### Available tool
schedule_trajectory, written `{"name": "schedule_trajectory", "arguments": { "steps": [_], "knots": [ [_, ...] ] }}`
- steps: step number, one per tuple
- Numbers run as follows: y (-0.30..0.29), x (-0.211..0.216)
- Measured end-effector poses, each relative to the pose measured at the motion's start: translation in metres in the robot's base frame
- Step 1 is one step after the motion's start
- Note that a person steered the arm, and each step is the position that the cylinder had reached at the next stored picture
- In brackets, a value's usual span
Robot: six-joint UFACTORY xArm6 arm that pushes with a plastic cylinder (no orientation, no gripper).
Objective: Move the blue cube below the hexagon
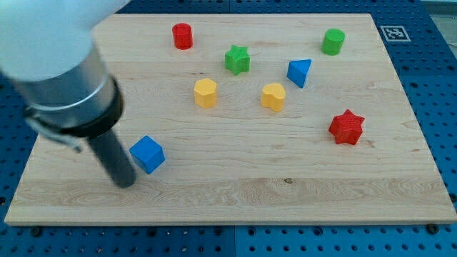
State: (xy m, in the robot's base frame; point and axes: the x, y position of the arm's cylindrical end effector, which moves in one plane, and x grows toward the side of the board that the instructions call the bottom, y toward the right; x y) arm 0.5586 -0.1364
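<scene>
The blue cube sits on the wooden board at the view's lower left. The yellow hexagon stands above and to the right of it, well apart. My tip rests on the board just left of and slightly below the blue cube, close to or touching its left side. The rod and the arm's grey body rise from it toward the view's upper left and hide that corner of the board.
Other blocks on the board: a red cylinder, a green star, a blue triangle, a green cylinder, a yellow heart and a red star. A blue pegboard surrounds the board.
</scene>
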Motion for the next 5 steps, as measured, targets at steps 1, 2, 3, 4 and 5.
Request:
{"name": "schedule_trajectory", "arguments": {
  "steps": [1,2,3,4,5],
  "knots": [
    [0.024,-0.017],
    [0.019,-0.017],
    [-0.025,-0.011],
    [-0.043,-0.034],
    [-0.044,-0.043]
  ]
}}
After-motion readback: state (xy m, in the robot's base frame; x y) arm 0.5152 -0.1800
